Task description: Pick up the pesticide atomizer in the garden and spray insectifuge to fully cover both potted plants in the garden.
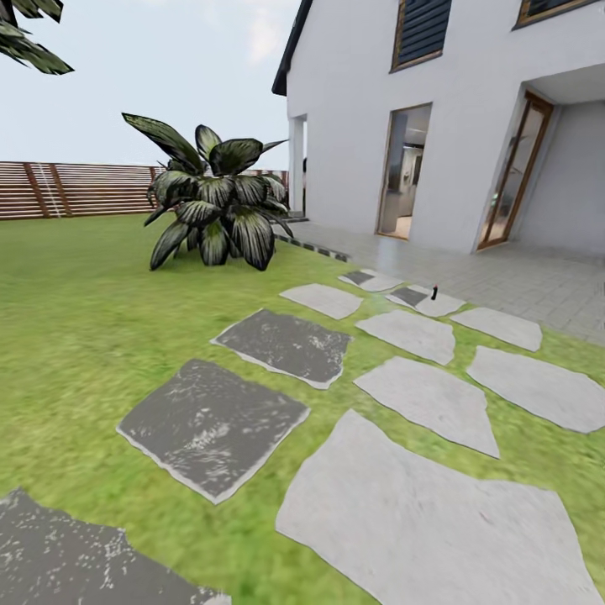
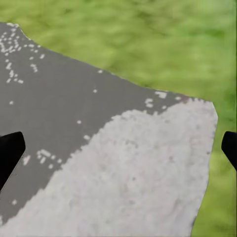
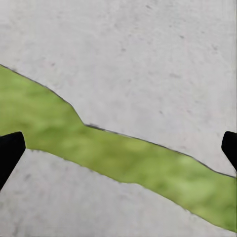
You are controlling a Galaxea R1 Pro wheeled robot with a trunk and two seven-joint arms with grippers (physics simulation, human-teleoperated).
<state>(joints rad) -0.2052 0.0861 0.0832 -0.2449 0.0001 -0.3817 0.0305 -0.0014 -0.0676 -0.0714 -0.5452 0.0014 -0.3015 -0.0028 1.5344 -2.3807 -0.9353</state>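
From the head camera I look across a green lawn (image 1: 76, 336) crossed by a path of flat, irregular stepping stones (image 1: 424, 399). Some of the stones are pale grey and others, such as the dark stone (image 1: 210, 424) on the left side of the path, are mottled charcoal. Far up the path, a tiny dark upright object (image 1: 434, 293) stands on one of the last stones; it is too small for me to say what it is. Beyond the stones a big spiky plant (image 1: 217, 206) with striped dark leaves grows out of the grass. Behind it runs a brown slatted fence (image 1: 76, 190). On the right stands a white house (image 1: 420, 109) with wood-framed doors (image 1: 512, 172) and a paved terrace (image 1: 521, 281) in front of it. The garden is all around me, but I can pick out neither the atomizer for certain nor the small potted plants.

On the left wrist camera, the left pincer (image 2: 118, 153) hangs spread wide, its black fingertips (image 2: 10, 150) at the two edges of the frame, with nothing between them. Under it lies a stone, half dark and half pale, with grass past its edge.

On the right wrist camera, the right pincer (image 3: 118, 153) is spread the same way and carries nothing. It hangs over a strip of grass (image 3: 123, 153) between two pale stones.
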